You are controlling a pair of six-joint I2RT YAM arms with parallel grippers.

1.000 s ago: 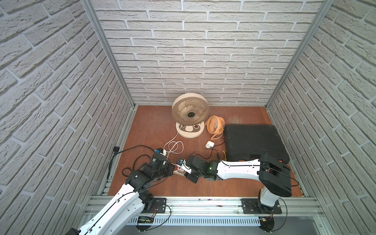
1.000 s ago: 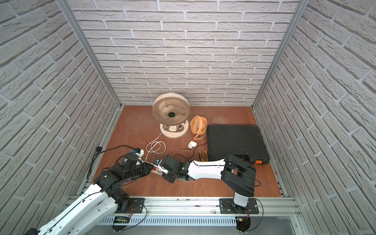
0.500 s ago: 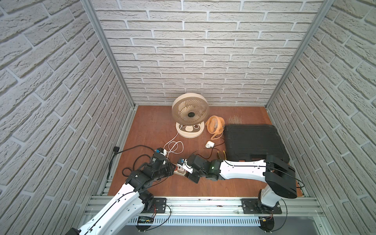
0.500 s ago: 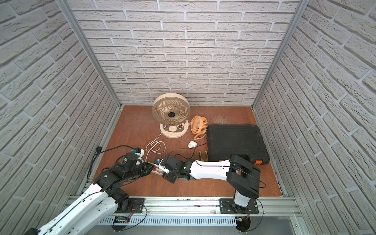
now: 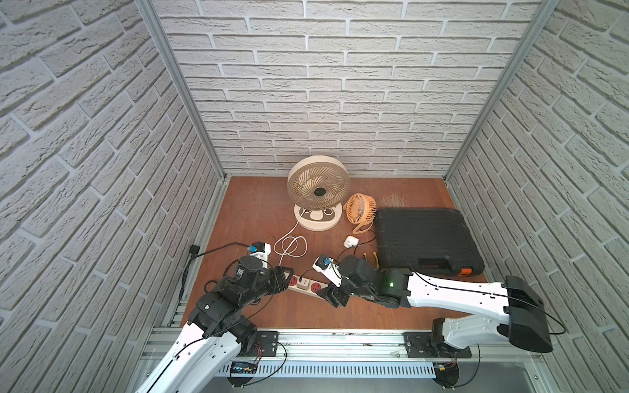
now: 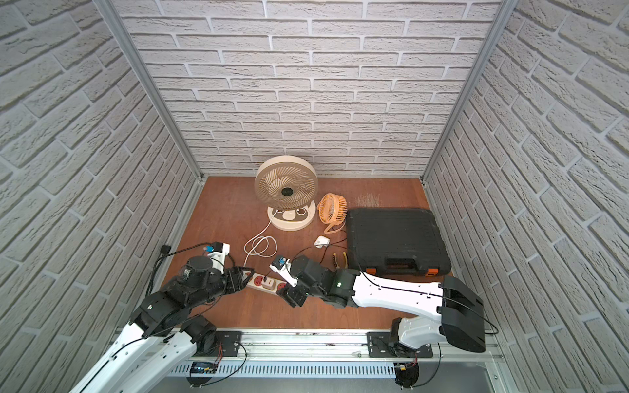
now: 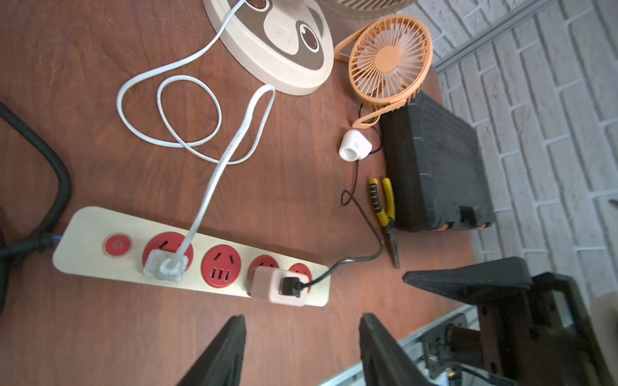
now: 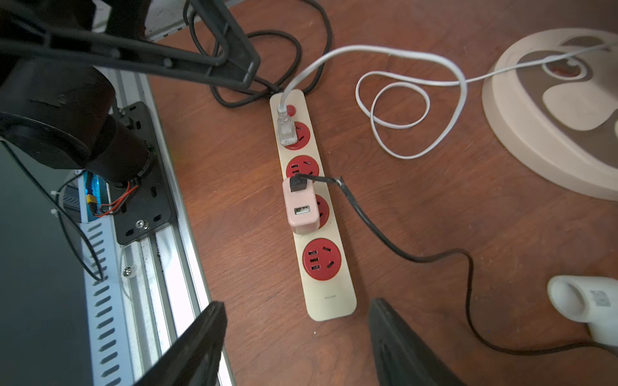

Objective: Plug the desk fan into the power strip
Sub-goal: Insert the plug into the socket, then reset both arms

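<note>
My left jaws and right jaws are apart, empty. The strip (image 8: 329,300) lies on the table (image 8: 434,217) between them, one end toward each. The plug (image 8: 287,128) of the fan (image 5: 318,187) sits in it.

White faux-brick walls (image 5: 340,85) on three sides, aluminium corner posts (image 5: 177,85), reddish-brown wooden tabletop (image 5: 258,204), aluminium rail (image 5: 340,340) along front.

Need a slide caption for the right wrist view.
Power strip with a white plug and a pink adapter seated, end socket free, right gripper open nearby.
</note>
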